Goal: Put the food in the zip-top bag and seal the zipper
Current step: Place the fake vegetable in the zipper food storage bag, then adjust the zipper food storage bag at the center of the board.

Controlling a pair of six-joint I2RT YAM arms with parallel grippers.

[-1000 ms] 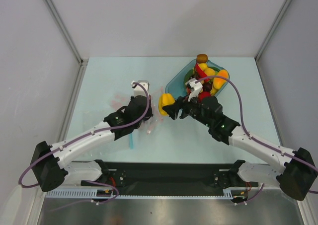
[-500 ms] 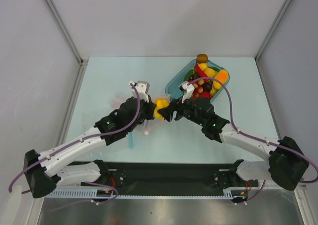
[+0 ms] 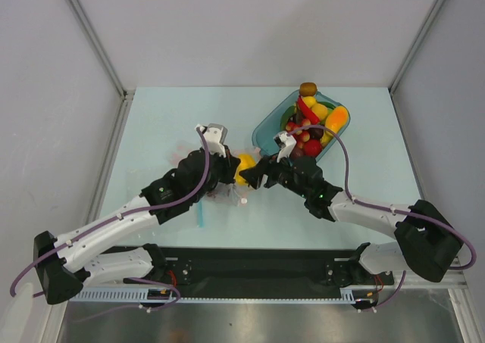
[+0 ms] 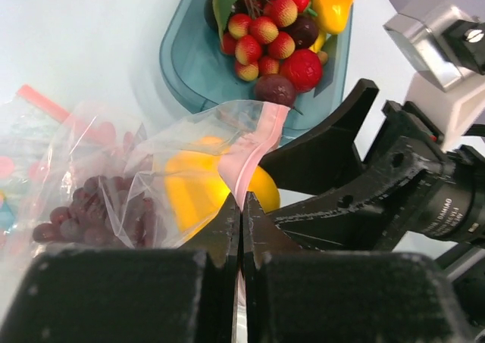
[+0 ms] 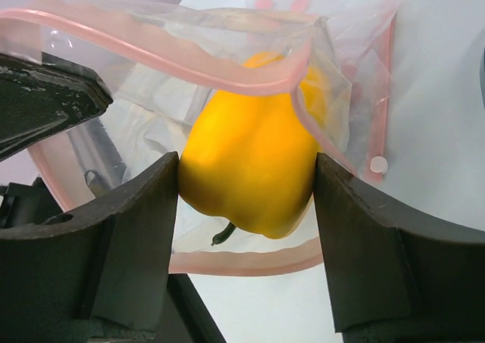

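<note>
Left gripper (image 4: 241, 209) is pressed together on the zipper (image 4: 255, 142), lifting the bag (image 4: 151, 157) mouth open. Grapes (image 4: 83, 216) sit inside the bag, left of its fingers. Right gripper (image 5: 246, 188) clamps the pepper (image 5: 250, 150) between its 2 fingers, partly inside that mouth.

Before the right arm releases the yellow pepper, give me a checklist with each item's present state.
1. Left pincer clamped on the pale pink zipper strip, holding the mouth up: ok.
2. Mouth of the clear floppy zip-top bag open wide: ok.
3. Right pincer gripping the yellow plastic toy bell pepper on both sides: ok.
4. Pepper wholly past the strip: not ok; only its far end lies under the film.
5. Dark purple toy grape bunch inside the bag: ok.
6. Zipper sealed: not ok, open.
</note>
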